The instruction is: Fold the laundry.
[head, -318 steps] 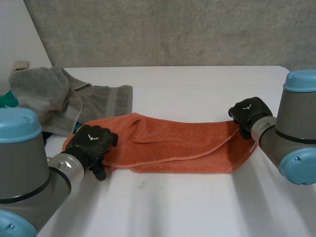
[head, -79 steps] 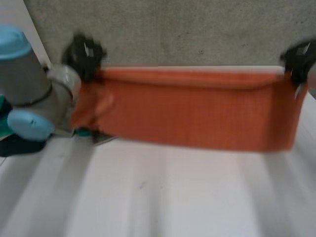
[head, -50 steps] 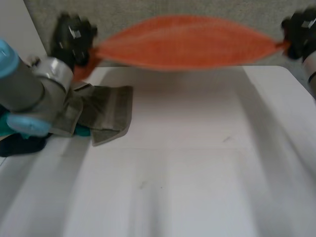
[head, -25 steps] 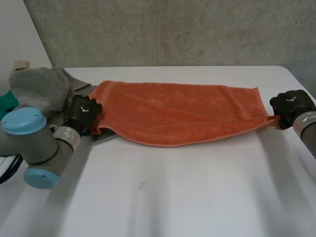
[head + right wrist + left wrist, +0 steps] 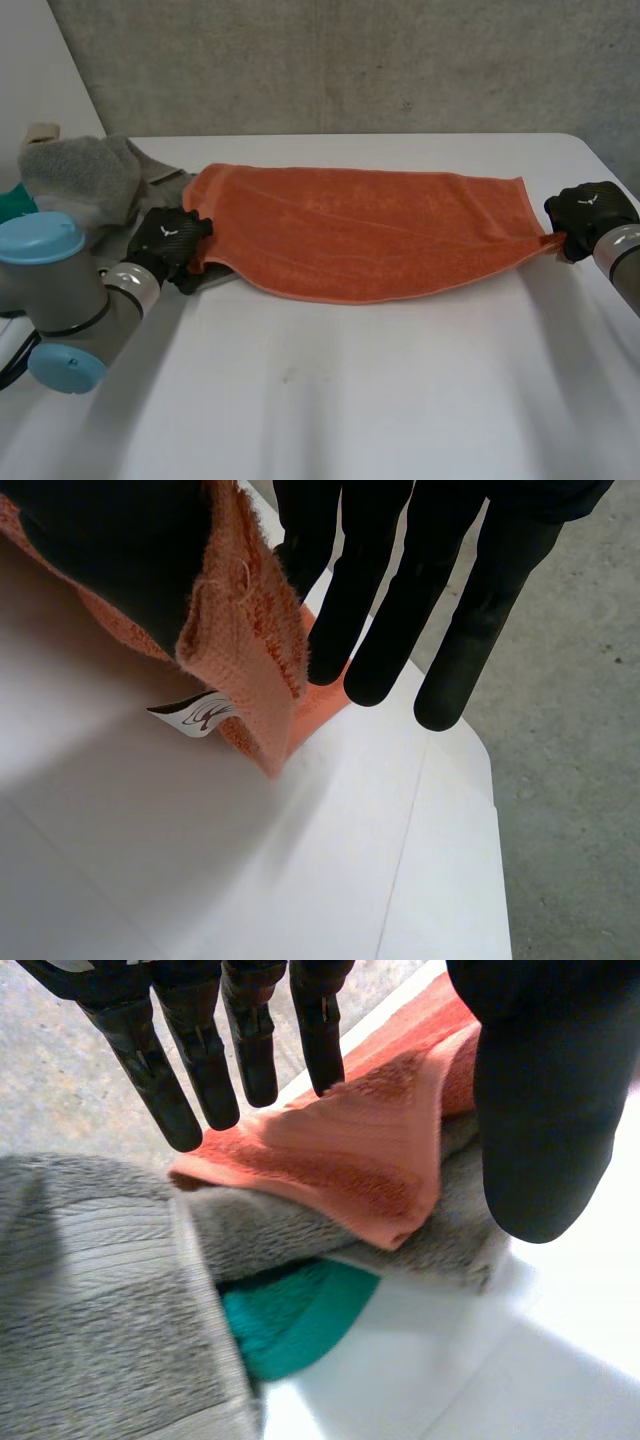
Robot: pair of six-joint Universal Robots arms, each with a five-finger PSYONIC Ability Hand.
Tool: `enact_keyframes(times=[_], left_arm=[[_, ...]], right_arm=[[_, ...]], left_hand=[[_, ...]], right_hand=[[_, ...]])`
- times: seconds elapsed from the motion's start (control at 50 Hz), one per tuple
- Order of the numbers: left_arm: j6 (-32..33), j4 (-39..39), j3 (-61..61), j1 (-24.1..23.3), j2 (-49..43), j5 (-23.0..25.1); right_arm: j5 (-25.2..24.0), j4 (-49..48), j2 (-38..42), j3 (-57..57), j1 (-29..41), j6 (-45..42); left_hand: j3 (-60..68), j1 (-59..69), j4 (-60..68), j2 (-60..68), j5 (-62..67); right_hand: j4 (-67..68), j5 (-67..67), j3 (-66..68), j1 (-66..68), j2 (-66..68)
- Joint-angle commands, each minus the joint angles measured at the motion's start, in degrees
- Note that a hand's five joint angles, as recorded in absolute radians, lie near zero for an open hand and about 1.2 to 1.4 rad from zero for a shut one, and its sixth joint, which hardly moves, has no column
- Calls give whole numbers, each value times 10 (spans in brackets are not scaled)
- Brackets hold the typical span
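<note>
A rust-orange terry towel [image 5: 360, 235] lies spread across the far half of the white desk [image 5: 350, 400], stretched lengthwise between the two arms, its near edge sagging in a shallow curve. The left robot hand [image 5: 168, 240] sits at the towel's near left corner. In the left wrist view its fingers [image 5: 200, 1050] are straight and spread, well apart from the thumb [image 5: 540, 1110], and clamp nothing. The orange corner lies folded under them, resting on a rumpled grey towel [image 5: 80, 180]. A teal cloth [image 5: 290, 1315] pokes out from beneath that grey heap. The right robot hand [image 5: 590, 212] is at the towel's near right corner, which is drawn out to a point. In the right wrist view that corner stands up off the desk, pinched between the thumb and the straight fingers [image 5: 380, 600], with a small white label [image 5: 195, 713] hanging from it.
</note>
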Motion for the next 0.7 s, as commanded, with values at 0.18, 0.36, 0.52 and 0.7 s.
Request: enact_keyframes(times=[0.18, 0.36, 0.52, 0.7], left_arm=[[-69, -5, 113, -29, -76, -35], [-55, 0, 147, -23, -106, -80], [-15, 5, 124, -14, -84, -87], [-27, 24, 98, -10, -58, -49]], right_arm=[[3, -1, 4, 10, 5, -3], [3, 0, 4, 12, 2, -4], [4, 1, 0, 10, 3, -4], [4, 9, -4, 10, 10, -4]], left_hand=[[103, 102, 110, 104, 113], [142, 141, 149, 143, 152], [172, 171, 179, 173, 182], [416, 415, 423, 417, 426]], right_hand=[[113, 109, 119, 154, 127], [113, 109, 119, 154, 127], [113, 109, 119, 154, 127], [113, 109, 119, 154, 127]])
